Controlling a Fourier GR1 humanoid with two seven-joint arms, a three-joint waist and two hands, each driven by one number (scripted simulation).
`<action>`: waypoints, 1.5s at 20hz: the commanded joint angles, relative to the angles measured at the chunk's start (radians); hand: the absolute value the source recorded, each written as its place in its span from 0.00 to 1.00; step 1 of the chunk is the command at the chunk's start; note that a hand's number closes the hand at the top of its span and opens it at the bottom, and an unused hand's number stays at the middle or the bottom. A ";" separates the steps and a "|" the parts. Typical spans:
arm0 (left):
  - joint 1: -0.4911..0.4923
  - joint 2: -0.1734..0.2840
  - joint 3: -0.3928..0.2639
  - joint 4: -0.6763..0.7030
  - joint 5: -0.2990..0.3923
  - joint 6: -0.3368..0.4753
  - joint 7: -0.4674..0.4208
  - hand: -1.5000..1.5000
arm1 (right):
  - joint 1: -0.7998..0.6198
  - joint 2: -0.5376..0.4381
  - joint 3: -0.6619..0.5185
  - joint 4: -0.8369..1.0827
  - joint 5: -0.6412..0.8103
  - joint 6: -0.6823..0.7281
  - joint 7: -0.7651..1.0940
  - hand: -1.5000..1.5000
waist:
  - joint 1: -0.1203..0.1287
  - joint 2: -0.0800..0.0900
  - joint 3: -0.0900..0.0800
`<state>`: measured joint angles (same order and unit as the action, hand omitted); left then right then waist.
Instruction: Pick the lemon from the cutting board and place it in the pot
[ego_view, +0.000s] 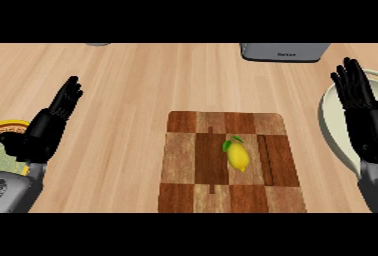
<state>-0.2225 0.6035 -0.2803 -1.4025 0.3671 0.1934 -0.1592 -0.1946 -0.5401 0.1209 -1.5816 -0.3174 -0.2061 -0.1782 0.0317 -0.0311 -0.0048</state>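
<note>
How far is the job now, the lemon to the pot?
Nothing looks done yet: the yellow lemon with green leaf lies on the checkered wooden cutting board. Nothing is in hand: the black left hand and black right hand are open, apart from it. Grasping, carrying and placing into the pale round pot remain.

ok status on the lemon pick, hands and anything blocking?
Left hand open, resting at left edge. Right hand open, over the pot rim at right. Lemon untouched on cutting board. Nothing around the lemon.

Light wooden counter (148, 85) with plank grain, grey appliance (284, 51) at far edge, even lighting
</note>
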 joint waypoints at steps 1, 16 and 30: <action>0.072 0.029 0.041 -0.047 -0.006 0.026 0.043 0.50 | 0.033 0.029 0.045 -0.082 0.064 -0.089 0.121 1.00 | -0.025 0.026 0.004; 0.257 0.036 0.040 -0.062 -0.058 0.167 0.163 0.50 | 0.425 -0.057 0.306 -0.339 0.809 -0.565 0.400 0.00 | -0.041 0.022 0.003; 0.167 0.000 0.032 -0.014 -0.108 0.148 0.181 0.50 | -0.090 -0.074 0.418 -0.409 0.812 0.241 1.188 0.00 | 0.003 0.039 -0.001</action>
<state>-0.0304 0.6138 -0.2502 -1.4485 0.2668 0.3501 0.0298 -0.1591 -0.6257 0.5010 -2.0126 0.5506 -0.1582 0.8619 0.0255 0.0028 -0.0043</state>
